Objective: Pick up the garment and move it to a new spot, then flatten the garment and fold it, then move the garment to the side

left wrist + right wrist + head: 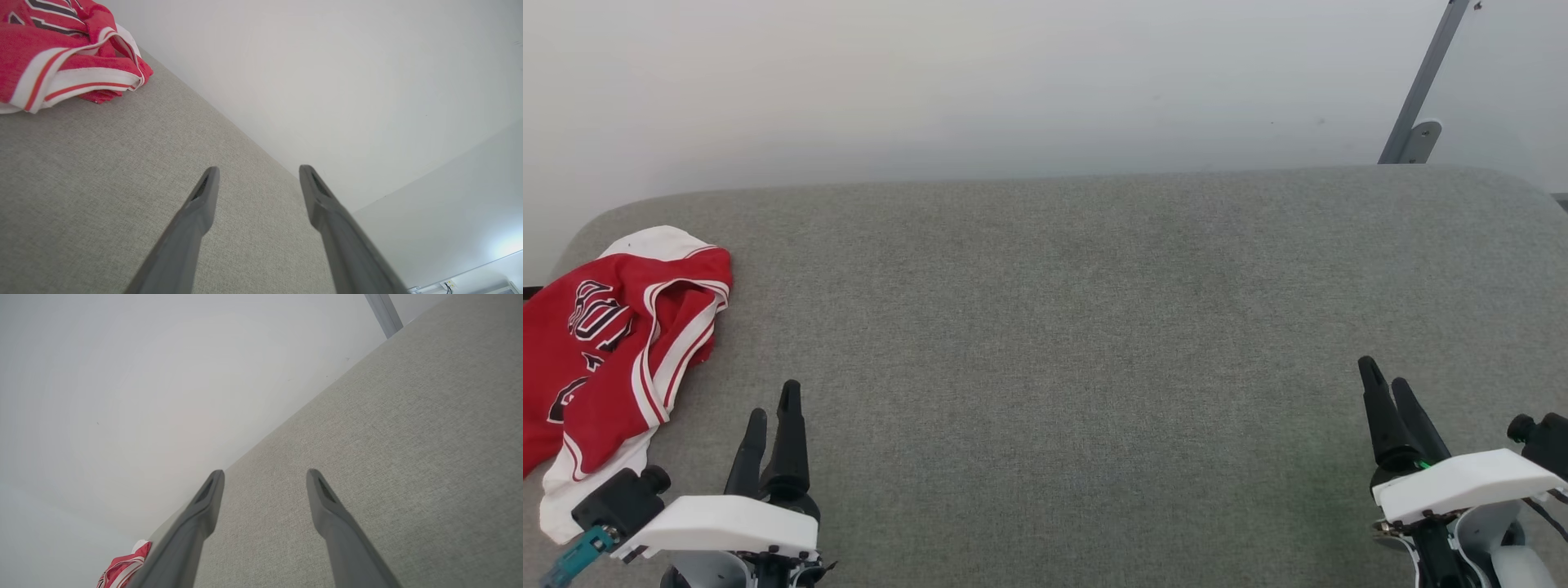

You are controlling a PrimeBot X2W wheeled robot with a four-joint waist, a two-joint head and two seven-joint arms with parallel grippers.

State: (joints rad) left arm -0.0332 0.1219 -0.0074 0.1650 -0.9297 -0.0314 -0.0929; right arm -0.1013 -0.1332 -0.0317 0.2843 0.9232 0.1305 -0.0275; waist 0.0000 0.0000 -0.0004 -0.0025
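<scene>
The garment (613, 327) lies crumpled at about nine o'clock in the head view, on the left side of the grey upholstered surface (1054, 327), its far end by the far-left corner; the picture's left edge cuts it off, so we cannot say how far it runs that way; its black lettering is folded into creases and we cannot read it; a white part shows at the far end of the heap and another at the near end, but we cannot tell which is a sleeve, nor where the collar is; the heap's long axis runs roughly from one o'clock to seven o'clock, and a loop of red-and-white striped trim opens toward three o'clock; the left gripper (774, 398) sits at seven o'clock, just beside the garment's near end and apart from it, its fingers aimed at twelve o'clock; in the head view those fingers overlap, yet the left wrist view shows them spread wide with bare cloth between them and nothing grasped; the right gripper (1383, 372) sits at four o'clock, well apart from the garment, fingers leaning toward eleven o'clock, likewise spread and empty; beyond the surface stands a pale wall (931, 82), and at one o'clock a grey metal post (1421, 82) is cut by the top edge.
</scene>
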